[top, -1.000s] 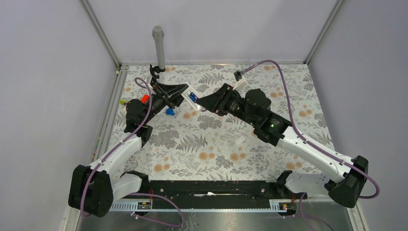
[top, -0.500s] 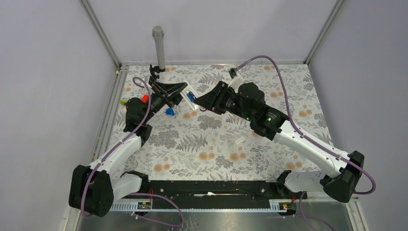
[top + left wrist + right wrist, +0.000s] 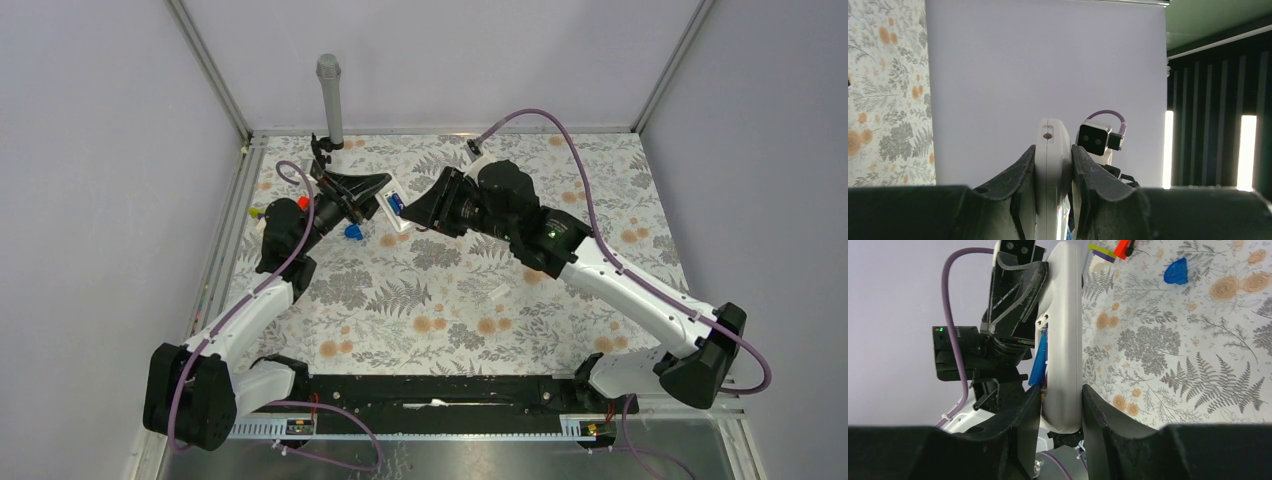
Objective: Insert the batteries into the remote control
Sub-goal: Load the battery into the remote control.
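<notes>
The white remote control (image 3: pixel 392 206) is held off the table between both grippers. A blue battery (image 3: pixel 1038 360) sits in its open bay, also seen from above (image 3: pixel 397 202). My left gripper (image 3: pixel 380 197) is shut on one end of the remote (image 3: pixel 1050 165), one finger on each side. My right gripper (image 3: pixel 410 214) is shut on the other end of the remote (image 3: pixel 1064 330), with the left finger (image 3: pixel 1023 415) on the battery side. Other batteries are not clearly visible.
A blue blob-shaped piece (image 3: pixel 352 232) lies on the floral mat below the left gripper. An orange-red piece (image 3: pixel 300 203) with a yellow-green bit (image 3: pixel 255 212) lies at the left. A grey post (image 3: pixel 330 95) stands at the back. A small white piece (image 3: pixel 498 293) lies mid-table.
My right arm has moved left and toward the back, keeping its fingers on the remote's end. The remote and left gripper have shifted slightly left.
</notes>
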